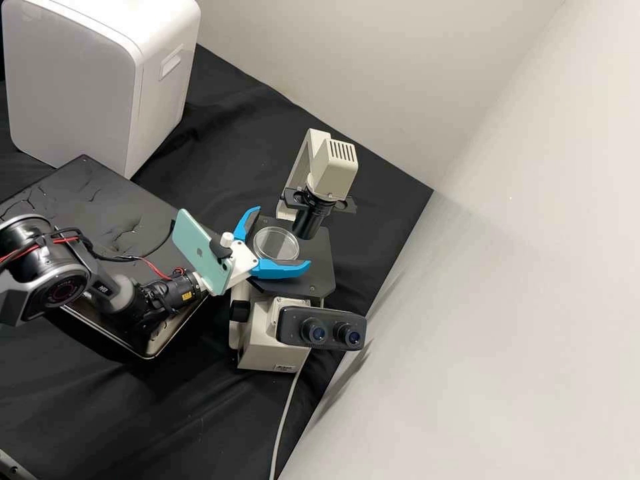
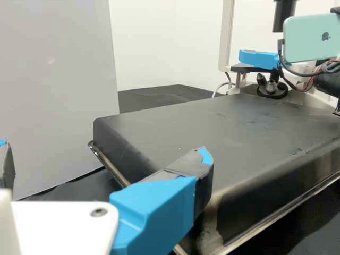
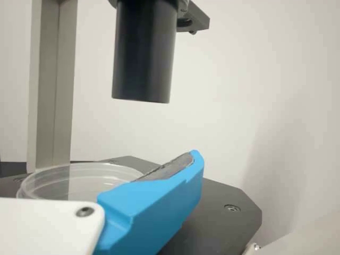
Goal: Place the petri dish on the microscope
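Clear petri dish (image 1: 277, 243), lying on microscope stage (image 1: 319, 250), is flanked by right claw (image 1: 281, 237), fingers (image 1: 283, 269) spread; left claw (image 2: 103, 159), likewise spread, well apart.

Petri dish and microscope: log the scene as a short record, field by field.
petri dish: clear, flat on the microscope stage, below the black tube
right gripper: open, one blue finger on each side of the dish; contact cannot be told
left gripper: open, holding nothing, near a corner of the black tray
white box: far left of the bench
task status: dish on the stage, right gripper not yet withdrawn
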Available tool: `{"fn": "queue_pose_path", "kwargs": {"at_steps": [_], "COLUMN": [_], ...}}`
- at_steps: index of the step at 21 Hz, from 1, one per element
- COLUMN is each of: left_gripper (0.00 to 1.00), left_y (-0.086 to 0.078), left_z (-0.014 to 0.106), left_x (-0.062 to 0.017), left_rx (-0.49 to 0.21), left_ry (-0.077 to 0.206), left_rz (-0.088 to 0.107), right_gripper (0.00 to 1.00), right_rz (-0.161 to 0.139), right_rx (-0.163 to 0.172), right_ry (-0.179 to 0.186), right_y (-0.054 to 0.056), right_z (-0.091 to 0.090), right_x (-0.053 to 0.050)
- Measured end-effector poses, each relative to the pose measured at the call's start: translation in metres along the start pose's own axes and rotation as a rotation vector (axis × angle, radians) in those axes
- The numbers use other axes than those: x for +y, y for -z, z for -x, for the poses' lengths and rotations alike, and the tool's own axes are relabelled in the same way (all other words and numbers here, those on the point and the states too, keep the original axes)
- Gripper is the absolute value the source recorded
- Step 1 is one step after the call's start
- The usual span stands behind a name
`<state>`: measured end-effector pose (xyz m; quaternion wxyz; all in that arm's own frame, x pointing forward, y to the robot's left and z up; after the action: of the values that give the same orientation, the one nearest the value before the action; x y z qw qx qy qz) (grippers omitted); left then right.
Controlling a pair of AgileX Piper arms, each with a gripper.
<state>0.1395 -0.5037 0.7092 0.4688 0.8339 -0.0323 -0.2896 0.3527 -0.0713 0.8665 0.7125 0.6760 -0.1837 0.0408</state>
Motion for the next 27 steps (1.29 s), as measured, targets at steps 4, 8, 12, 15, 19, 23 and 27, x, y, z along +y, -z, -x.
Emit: {"fn": "queue_pose_path", "kwargs": {"at_steps": [4,8,12,15,19,23,27], "left_gripper": [1.0,1.0,1.0,1.0,1.0,1.0,1.0], "left_y": [0.0,-0.002,-0.003,-0.003,-0.003,-0.003,-0.003], "left_z": [0.0,0.0,0.001,0.001,0.001,0.001,0.001], "left_x": [0.0,-0.0007,-0.0011,-0.0011,-0.0011,-0.0011,-0.001], "left_rx": [0.0,-0.004,-0.005,-0.005,-0.005,-0.004,-0.001], "left_ry": [0.0,0.003,0.004,0.004,0.004,0.004,0.003], "left_rz": [0.0,0.005,0.007,0.007,0.007,0.006,0.003], "right_gripper": [1.0,1.0,1.0,1.0,1.0,1.0,1.0], "right_rz": [0.001,-0.002,-0.002,-0.002,-0.039,-0.05,-0.076], "right_rx": [-0.002,-0.001,0.003,0.004,0.004,0.022,0.033], "right_ry": [0.015,0.039,0.06,0.072,0.071,0.069,0.099], "right_y": [0.004,0.007,0.009,0.01,0.012,0.019,0.031], "right_z": [0.017,0.04,0.062,0.074,0.084,0.098,0.119], "right_x": [0.001,0.0,-0.004,-0.004,0.001,0.007,0.006]}}
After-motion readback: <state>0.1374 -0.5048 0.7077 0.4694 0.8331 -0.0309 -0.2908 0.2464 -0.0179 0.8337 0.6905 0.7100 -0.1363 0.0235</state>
